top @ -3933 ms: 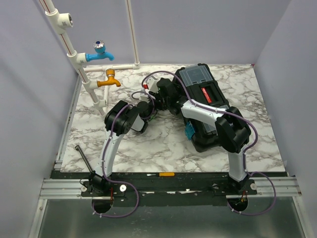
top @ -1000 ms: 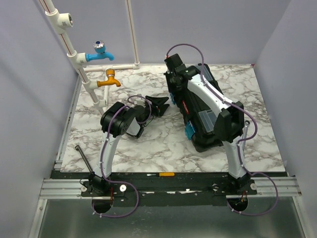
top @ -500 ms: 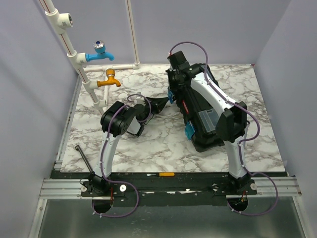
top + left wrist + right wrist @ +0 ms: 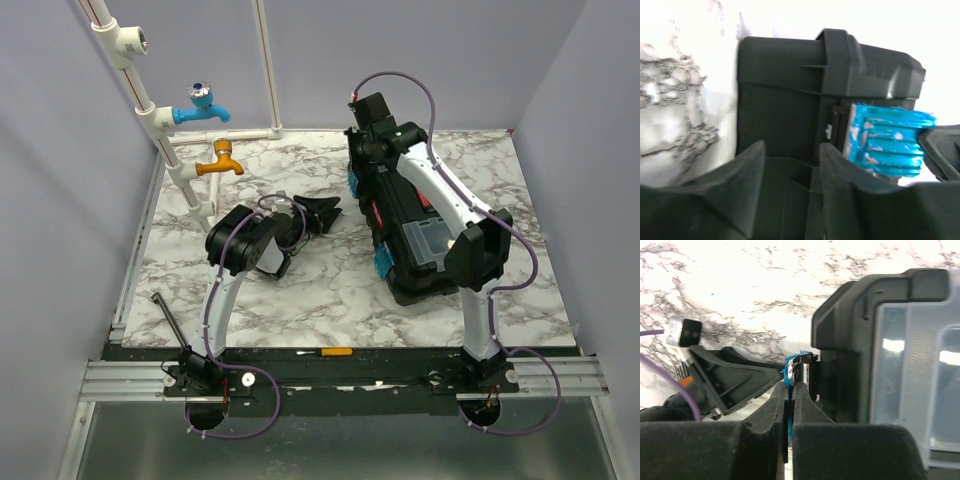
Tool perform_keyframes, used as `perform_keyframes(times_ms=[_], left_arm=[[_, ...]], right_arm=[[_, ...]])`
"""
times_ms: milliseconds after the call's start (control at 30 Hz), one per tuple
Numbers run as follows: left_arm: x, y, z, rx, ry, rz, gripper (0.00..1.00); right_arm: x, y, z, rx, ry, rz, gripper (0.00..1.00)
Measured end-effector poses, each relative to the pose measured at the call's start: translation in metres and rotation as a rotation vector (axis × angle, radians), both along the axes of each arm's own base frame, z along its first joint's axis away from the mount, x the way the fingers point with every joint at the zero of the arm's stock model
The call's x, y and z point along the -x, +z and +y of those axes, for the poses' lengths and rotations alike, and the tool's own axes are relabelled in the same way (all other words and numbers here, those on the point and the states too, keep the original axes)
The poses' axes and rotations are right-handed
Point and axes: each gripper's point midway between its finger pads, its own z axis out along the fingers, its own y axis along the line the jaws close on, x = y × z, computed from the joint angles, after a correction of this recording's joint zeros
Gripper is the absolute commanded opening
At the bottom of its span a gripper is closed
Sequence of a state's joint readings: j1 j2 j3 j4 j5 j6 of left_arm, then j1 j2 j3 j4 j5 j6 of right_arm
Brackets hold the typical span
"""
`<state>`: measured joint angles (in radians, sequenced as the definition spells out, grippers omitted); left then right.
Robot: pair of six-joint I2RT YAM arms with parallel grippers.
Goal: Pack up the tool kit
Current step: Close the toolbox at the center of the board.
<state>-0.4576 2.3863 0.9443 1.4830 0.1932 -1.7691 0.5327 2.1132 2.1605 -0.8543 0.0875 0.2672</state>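
Note:
The black toolbox (image 4: 420,282) lies on the marble table at the right, with a clear-lidded compartment (image 4: 424,241) and a teal latch (image 4: 381,262) on its left side. My right gripper (image 4: 357,182) reaches down at the box's far left corner and is shut on the far teal latch (image 4: 791,365), pinched between its fingers (image 4: 789,387). My left gripper (image 4: 334,208) is open and empty just left of the box. It faces the box's side (image 4: 785,85), with the latch (image 4: 887,140) to the right of its fingers (image 4: 790,150). No hand tools show near the box.
White pipes with a blue tap (image 4: 205,104) and an orange tap (image 4: 222,162) stand at the back left. A yellow-handled screwdriver (image 4: 330,352) lies on the front rail. A dark rod (image 4: 168,317) lies at the front left. Walls close in on both sides.
My right wrist has moved back and to the right along the box's far left corner, with the fingers on the latch. My left gripper has stayed almost still.

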Motion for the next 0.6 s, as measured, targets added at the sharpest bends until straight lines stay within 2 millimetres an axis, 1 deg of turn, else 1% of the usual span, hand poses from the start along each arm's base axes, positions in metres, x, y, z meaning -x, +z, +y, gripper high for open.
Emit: perform_keyframes(times_ms=[100,167,233,333,367,433,533,600], left_arm=[[0.000,0.009,0.000,0.004,0.000,-0.026,0.59],[-0.001,0.011,-0.001,0.006,0.000,-0.032,0.57],[-0.005,0.018,-0.003,0.016,-0.001,-0.049,0.55],[-0.013,0.035,-0.008,0.038,-0.005,-0.093,0.53],[-0.015,0.039,-0.010,0.043,-0.007,-0.103,0.53],[-0.016,0.045,-0.014,0.047,-0.012,-0.118,0.53],[-0.016,0.046,-0.018,0.045,-0.022,-0.123,0.52],[-0.016,0.047,-0.020,0.043,-0.027,-0.123,0.52]], right_arm=[[-0.001,0.005,-0.008,0.008,-0.013,-0.008,0.01],[-0.002,0.005,-0.010,0.009,-0.016,-0.007,0.01],[-0.003,0.004,-0.012,0.011,-0.021,-0.007,0.03],[-0.004,0.004,-0.014,0.019,-0.027,-0.010,0.19],[-0.004,0.004,-0.015,0.024,-0.030,-0.012,0.20],[-0.005,0.004,-0.017,0.036,-0.033,-0.016,0.20],[-0.006,0.004,-0.019,0.051,-0.041,-0.022,0.20],[-0.006,0.004,-0.020,0.052,-0.041,-0.022,0.11]])
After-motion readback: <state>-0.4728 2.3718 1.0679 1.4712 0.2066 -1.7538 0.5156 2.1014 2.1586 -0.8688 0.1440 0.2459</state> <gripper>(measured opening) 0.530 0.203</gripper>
